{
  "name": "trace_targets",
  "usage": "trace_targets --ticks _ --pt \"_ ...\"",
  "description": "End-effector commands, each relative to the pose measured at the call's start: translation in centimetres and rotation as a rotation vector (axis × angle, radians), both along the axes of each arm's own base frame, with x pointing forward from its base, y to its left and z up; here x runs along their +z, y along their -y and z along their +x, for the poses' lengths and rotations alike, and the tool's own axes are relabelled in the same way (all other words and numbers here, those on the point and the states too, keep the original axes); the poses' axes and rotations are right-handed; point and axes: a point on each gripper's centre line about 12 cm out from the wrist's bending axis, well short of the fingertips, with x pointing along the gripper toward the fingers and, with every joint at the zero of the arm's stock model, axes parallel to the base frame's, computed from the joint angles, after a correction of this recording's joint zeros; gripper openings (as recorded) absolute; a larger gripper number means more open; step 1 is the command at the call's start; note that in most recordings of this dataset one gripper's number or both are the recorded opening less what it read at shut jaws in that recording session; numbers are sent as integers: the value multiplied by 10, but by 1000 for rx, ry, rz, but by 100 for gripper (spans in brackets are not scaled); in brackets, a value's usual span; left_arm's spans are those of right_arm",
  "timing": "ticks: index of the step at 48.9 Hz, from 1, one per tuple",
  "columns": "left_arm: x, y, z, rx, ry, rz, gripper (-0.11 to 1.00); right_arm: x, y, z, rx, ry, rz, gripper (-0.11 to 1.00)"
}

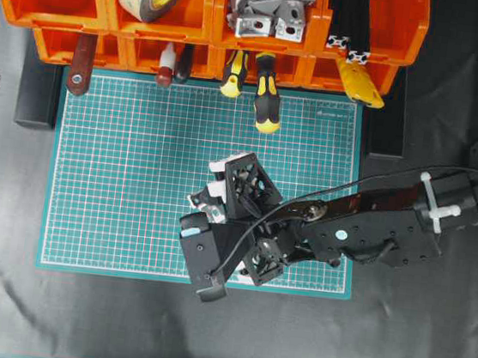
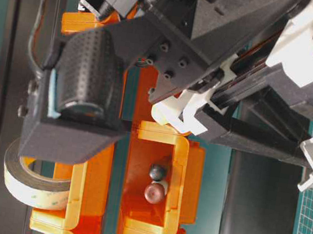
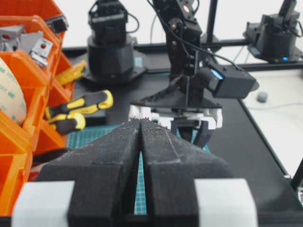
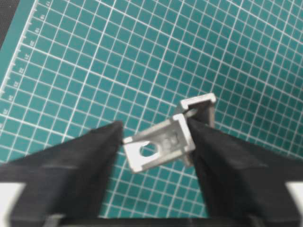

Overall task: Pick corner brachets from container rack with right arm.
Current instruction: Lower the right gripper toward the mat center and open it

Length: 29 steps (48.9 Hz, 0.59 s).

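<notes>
The right pincer (image 4: 156,142) is clamped on one corner bracket (image 4: 163,144) above the green cutting mat (image 4: 94,61) (the wrist view shows it best; overhead the arm partly hides it). More brackets (image 1: 267,8) fill an orange rack (image 1: 394,32) bin beyond open mat. Screwdrivers (image 1: 266,91) overhang its edge. The left pincer (image 3: 140,125) is together, apparently empty.

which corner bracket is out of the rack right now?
The corner bracket between the right gripper fingers, over the green mat. The other brackets sit piled in their orange bin.
</notes>
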Motion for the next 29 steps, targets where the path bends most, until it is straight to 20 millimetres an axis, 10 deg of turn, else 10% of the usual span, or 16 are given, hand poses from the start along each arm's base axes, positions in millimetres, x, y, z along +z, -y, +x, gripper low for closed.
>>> trace_targets --ticks 1,6,29 --pt "9 0 1 2 21 -2 0 11 -3 3 5 35 17 65" --pt "10 0 1 0 23 -2 0 11 -3 4 4 36 19 81" --pt "10 0 1 2 23 -2 0 12 -4 3 -14 32 43 80"
